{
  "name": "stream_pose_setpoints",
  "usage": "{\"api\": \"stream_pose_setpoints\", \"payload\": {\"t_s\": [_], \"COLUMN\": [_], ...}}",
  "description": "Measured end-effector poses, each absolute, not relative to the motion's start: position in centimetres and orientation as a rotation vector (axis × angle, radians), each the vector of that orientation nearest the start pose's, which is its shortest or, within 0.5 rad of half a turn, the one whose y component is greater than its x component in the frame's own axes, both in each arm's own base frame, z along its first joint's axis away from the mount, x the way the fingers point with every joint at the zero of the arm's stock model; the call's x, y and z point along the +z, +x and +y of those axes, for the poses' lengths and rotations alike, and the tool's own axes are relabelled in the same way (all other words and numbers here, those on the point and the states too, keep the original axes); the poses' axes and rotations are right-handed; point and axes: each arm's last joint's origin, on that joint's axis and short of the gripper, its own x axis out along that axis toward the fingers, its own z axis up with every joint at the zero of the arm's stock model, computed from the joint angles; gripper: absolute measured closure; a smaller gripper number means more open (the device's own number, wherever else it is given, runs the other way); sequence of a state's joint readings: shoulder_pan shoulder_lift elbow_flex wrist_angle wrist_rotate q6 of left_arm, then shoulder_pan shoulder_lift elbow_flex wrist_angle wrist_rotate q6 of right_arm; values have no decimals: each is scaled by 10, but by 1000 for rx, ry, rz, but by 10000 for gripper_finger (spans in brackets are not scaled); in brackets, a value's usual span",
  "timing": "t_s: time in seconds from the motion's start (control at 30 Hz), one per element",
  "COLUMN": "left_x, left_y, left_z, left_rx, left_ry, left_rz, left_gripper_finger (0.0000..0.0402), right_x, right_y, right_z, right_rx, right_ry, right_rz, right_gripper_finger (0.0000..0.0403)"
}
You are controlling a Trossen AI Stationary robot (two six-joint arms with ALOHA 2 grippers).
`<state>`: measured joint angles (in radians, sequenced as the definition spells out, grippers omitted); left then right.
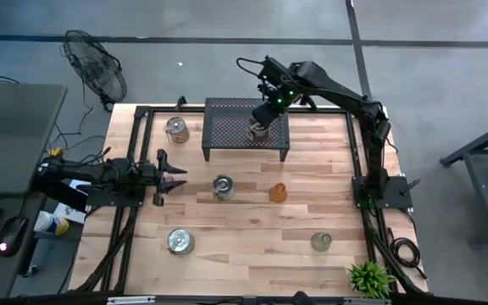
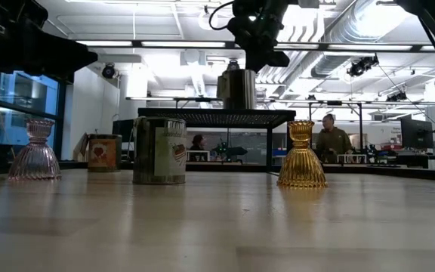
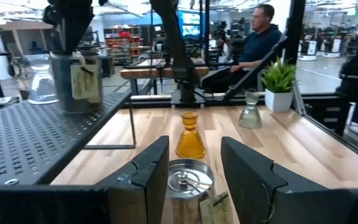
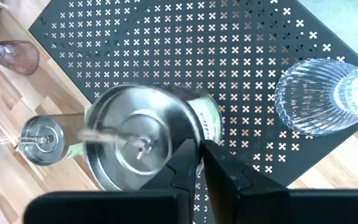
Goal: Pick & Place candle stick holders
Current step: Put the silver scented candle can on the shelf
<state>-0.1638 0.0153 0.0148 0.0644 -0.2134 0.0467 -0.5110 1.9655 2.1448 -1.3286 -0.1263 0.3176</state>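
1. 2 holders sit on the black perforated stand (image 1: 246,127) as we read it: a silvery tin holder (image 4: 143,144) and a clear ribbed glass holder (image 4: 316,94).
2. Right gripper (image 4: 202,163) is above the tin, fingers pressed together on its rim.
3. Left gripper (image 3: 194,171) waits high over the table, fingers spread, facing another silvery holder (image 1: 223,187).
4. We count 6 left on the wood: 3 smooth metal tins, an amber fluted glass holder (image 2: 301,156), a greenish glass holder (image 1: 321,242), a pink ribbed holder (image 2: 34,151).
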Motion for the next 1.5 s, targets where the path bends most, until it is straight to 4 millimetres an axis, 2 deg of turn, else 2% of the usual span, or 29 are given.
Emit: {"api": "stream_pose_setpoints", "payload": {"t_s": [0.23,0.4,0.63,0.73,0.93,1.1,1.3,1.5], "left_x": [177,186,214,228,254,281,317,350], "left_y": [96,94,85,80,81,95,126,163], "left_z": [-7,-4,2,3,4,2,0,20], "left_rx": [140,238,405,411,443,471,522,510], "left_ry": [24,-19,-225,-246,-225,-216,-196,-182], "left_rz": [-92,-184,-315,-355,-272,-170,-52,49], "left_gripper_finger": [259,259,259,259,259,259,259,259], "right_x": [362,363,371,377,403,428,442,457], "right_y": [343,343,338,334,314,288,263,246], "right_z": [-188,-189,-187,-185,-176,-166,-157,-146], "right_rx": [-528,-565,-572,-579,-641,-758,-817,-802], "right_ry": [645,636,627,618,563,488,423,349], "right_rz": [1042,1033,1008,993,919,866,894,873], "right_gripper_finger": [359,346,305,281,247,238,244,249]}}
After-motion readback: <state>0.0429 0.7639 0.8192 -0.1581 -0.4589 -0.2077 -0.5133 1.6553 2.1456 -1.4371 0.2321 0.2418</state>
